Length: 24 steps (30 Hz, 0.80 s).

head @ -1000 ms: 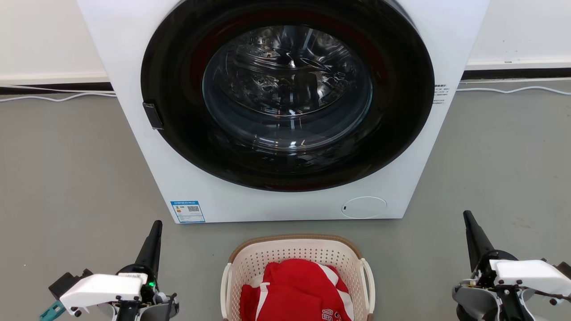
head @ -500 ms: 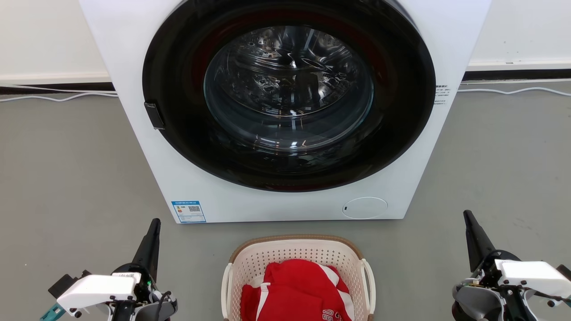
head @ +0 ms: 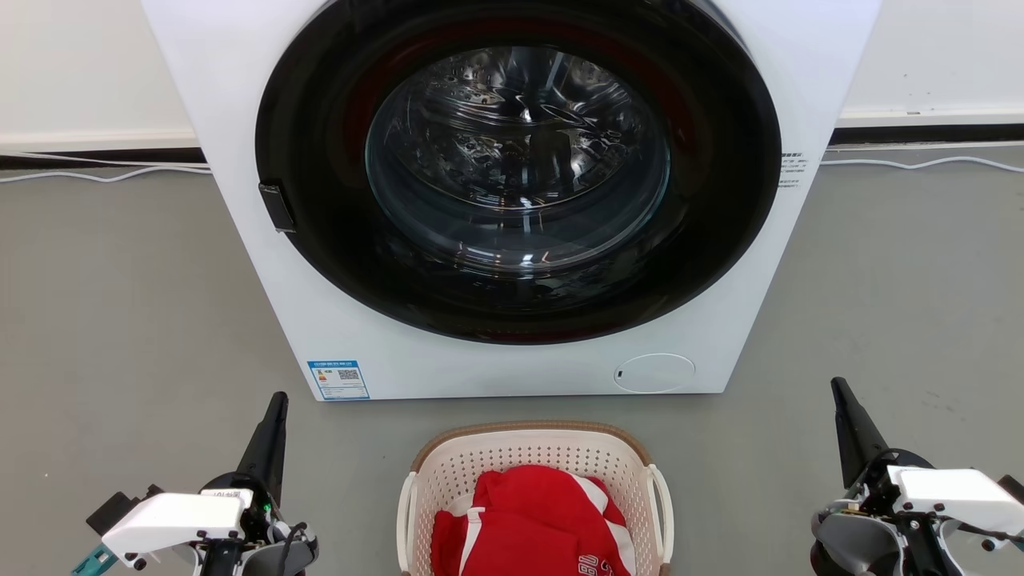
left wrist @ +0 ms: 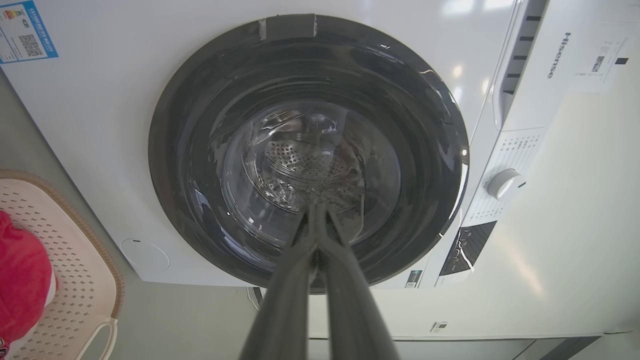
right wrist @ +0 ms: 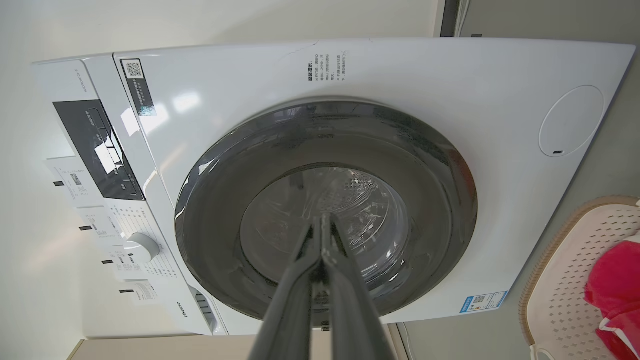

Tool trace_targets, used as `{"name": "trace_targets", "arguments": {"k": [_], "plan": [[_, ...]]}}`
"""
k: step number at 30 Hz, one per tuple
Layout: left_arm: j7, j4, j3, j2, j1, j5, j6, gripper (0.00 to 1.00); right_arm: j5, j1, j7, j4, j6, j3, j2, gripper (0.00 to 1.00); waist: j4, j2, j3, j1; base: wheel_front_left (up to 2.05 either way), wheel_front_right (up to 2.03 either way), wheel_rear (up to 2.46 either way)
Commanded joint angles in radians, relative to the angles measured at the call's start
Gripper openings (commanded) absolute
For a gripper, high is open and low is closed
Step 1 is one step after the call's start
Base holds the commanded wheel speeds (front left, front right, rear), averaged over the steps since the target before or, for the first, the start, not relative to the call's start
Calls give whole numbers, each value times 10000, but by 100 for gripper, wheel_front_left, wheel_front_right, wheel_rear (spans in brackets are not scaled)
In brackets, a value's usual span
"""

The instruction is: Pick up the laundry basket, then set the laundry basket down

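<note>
Lifting the cream perforated plastic laundry basket (head: 528, 452) needs level grips on both white handles (head: 662, 500). Left gripper (head: 276, 412) and right gripper (head: 842, 400) are closed, empty.

Before me stands a white front-loading washer (head: 232, 240) with its dark round glass door (head: 516, 168) shut, a blue label (head: 338, 379) low on its left and a round cover (head: 654, 372) low on its right. It sits on grey floor (head: 104, 320), with white cables (head: 96, 174) along the wall behind. Nearest me lies a bunched red garment (head: 532, 520) with white stripes.
</note>
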<state>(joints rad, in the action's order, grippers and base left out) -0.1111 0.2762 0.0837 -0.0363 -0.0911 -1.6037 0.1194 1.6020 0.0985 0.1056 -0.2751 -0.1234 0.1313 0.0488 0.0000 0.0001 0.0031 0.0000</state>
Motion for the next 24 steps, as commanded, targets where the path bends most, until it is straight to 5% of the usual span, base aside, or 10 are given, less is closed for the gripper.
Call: {"name": "trace_targets", "arguments": {"k": [1,24], "plan": [[-23,-308,303,-139,-170,-47,113,0,58,95,85,303,-73,-164,14,0,0,-1,0,0,0,0,0],[-22,-309,302,-139,-170,-48,113,0,61,95,82,303,-73,-168,14,0,0,-1,0,0,0,0,0]]}}
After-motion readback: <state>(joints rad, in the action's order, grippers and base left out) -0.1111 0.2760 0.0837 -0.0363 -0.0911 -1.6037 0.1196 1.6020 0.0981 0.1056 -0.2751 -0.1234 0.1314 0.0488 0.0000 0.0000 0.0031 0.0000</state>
